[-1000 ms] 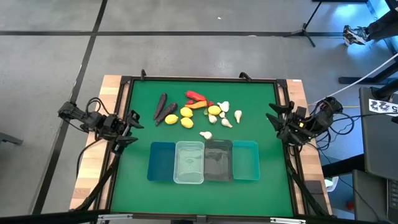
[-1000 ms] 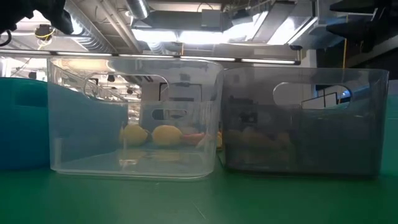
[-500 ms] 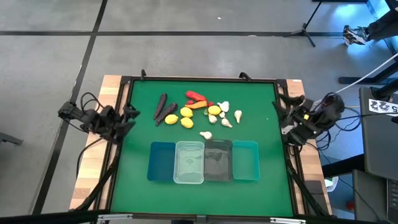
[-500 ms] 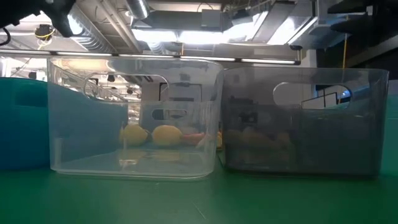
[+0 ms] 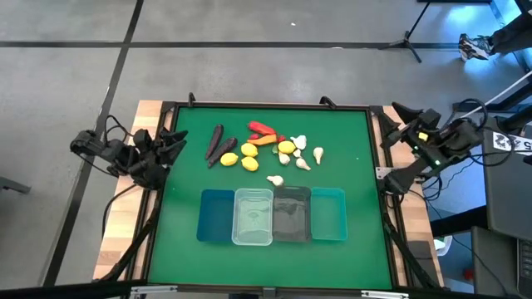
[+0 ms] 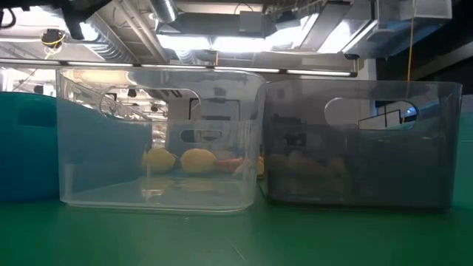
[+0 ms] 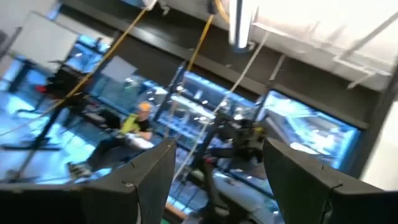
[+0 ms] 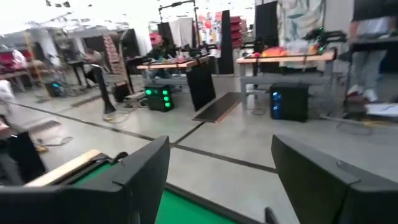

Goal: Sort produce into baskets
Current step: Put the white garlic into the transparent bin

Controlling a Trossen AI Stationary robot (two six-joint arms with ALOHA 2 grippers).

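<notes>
The produce lies in a cluster on the green mat's far half: two dark purple pieces (image 5: 219, 145), lemons (image 5: 248, 155), garlic bulbs (image 5: 301, 154), one garlic bulb (image 5: 275, 180) nearer the baskets, and red and orange peppers (image 5: 263, 131). Four baskets stand side by side near the front: blue (image 5: 216, 216), clear (image 5: 253, 218), dark grey (image 5: 292, 214), teal (image 5: 329, 214). My left gripper (image 5: 173, 143) hangs open at the table's left edge. My right gripper (image 5: 395, 124) is open at the right edge. Both are far from the produce and hold nothing.
The low view looks through the clear basket (image 6: 159, 140) and the dark grey basket (image 6: 362, 144), with lemons (image 6: 185, 159) behind. A black frame (image 5: 266, 105) borders the mat. Free mat lies on both sides of the baskets. Both wrist views look out into the room.
Both arms have risen from their rest at the table's sides. My right gripper has gone up and toward the far edge, rolling as it rose. My left gripper has lifted a little and tipped upward. Both have stayed open. Produce and baskets have not moved.
</notes>
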